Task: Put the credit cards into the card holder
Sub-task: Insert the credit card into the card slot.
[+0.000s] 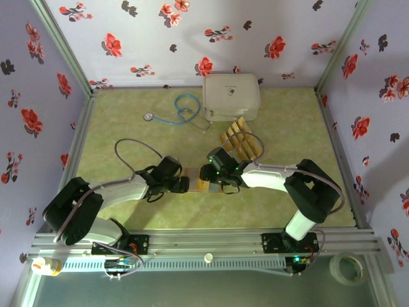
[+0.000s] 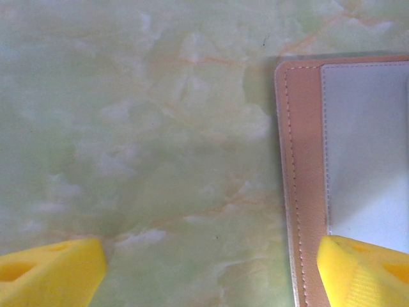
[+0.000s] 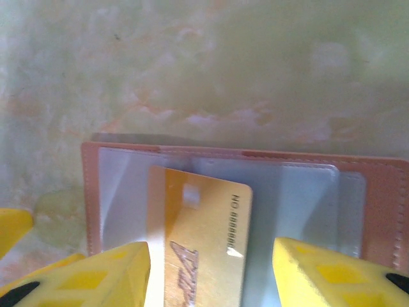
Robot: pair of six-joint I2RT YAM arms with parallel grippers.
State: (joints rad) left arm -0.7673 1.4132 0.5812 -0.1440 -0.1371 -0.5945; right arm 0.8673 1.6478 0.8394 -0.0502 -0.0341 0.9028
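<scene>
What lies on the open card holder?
One gold credit card lies on the pale inner sleeves of the card holder, between the fingers of the open right claw. Whether its far end is tucked under a sleeve is unclear; its near end is out of frame.

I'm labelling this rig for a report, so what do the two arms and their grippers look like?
The left arm and right arm have white links with bulky black joints, each trailing a looping grey cable. Small green lights glow on the right one. Gripper fingers are bright yellow blocky wedges.
</scene>
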